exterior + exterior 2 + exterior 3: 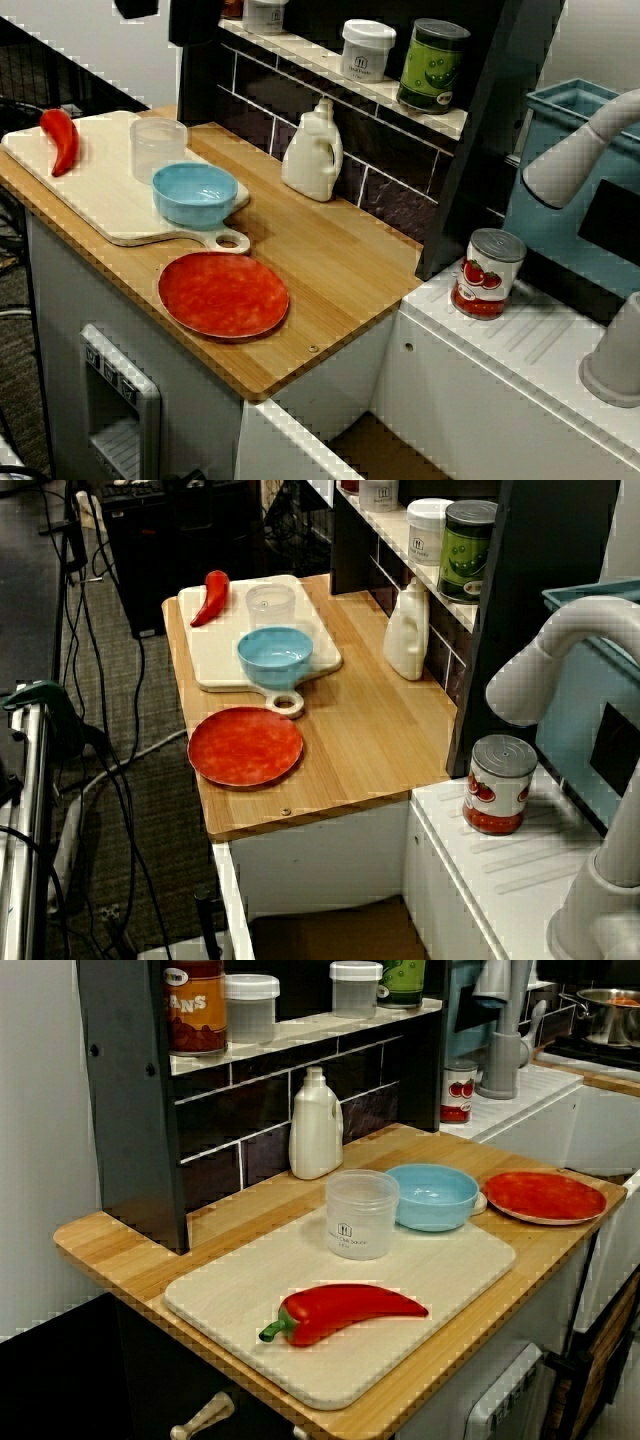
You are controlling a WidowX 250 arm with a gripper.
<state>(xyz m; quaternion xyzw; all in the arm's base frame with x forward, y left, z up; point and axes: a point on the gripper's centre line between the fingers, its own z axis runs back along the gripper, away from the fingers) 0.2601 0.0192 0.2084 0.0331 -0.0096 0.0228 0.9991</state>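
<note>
You are facing the red pepper, lying on the cutting board: stiff, slick, probably light; grip its sides. The gripper is wide open.

shelf point(330, 75) overhangs bottle point(313, 152); open counter point(340, 250) beside plate point(223, 295).

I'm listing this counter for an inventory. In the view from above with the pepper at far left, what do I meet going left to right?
Pepper → cup → bottle → tomato can. The bowl and plate overlap the cup sideways, so they are left out.
</note>
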